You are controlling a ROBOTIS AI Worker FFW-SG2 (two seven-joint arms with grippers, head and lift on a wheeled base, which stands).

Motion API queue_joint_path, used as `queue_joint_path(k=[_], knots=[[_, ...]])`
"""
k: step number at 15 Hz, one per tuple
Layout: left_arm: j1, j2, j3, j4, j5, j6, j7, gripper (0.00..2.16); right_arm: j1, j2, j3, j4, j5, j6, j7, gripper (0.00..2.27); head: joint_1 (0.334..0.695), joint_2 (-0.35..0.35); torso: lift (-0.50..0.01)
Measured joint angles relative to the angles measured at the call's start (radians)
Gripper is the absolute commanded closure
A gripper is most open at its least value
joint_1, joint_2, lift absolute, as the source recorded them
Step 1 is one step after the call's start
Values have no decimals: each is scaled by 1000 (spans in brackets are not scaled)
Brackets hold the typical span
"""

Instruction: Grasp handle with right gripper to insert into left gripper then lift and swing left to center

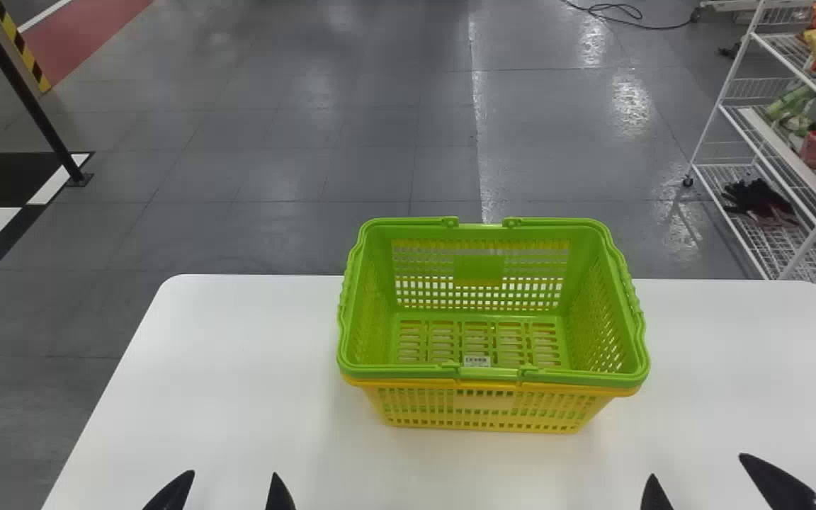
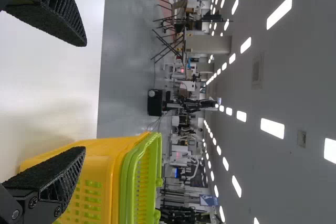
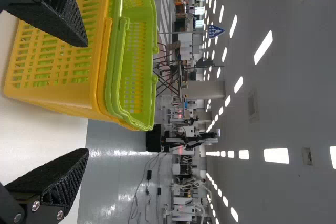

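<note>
Head view, and nearest, the flat-fingered black left gripper (image 1: 233,473) and right gripper (image 1: 698,466) are hanging open, gripping nothing. Just beyond and between them, on a white round-cornered table (image 1: 238,354), a green plastic basket (image 1: 479,268) is sitting nested in a yellow plastic one (image 1: 484,402), its slim green handles (image 1: 578,381) lying folded along the rim! Far beyond the right gripper, a white wire rack (image 1: 722,105) is standing.

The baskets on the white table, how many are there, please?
2: a green basket nested inside a yellow basket, by the far edge of the white table. Another could be hidden between them.
</note>
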State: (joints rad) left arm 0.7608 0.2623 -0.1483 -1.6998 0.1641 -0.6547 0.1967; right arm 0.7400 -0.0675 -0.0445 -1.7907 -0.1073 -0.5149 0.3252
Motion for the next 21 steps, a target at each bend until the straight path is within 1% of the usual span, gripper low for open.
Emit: queue_joint_path(k=[12,15,18,21], knots=[[-3,0,-11,9,-5,-5,-2,87,2,0,4,5,0,2,0,87,695,83,-93],[-5,0,3,0,-9,-12,-40,93,2,0,5,6,0,2,0,87,695,76,-93],[-6,2,30,-45,-11,-1,-33,113,2,0,5,7,0,2,0,87,695,92,-93],[-15,13,70,-152,-11,118,-38,124,2,0,6,7,0,2,0,87,695,104,-93]])
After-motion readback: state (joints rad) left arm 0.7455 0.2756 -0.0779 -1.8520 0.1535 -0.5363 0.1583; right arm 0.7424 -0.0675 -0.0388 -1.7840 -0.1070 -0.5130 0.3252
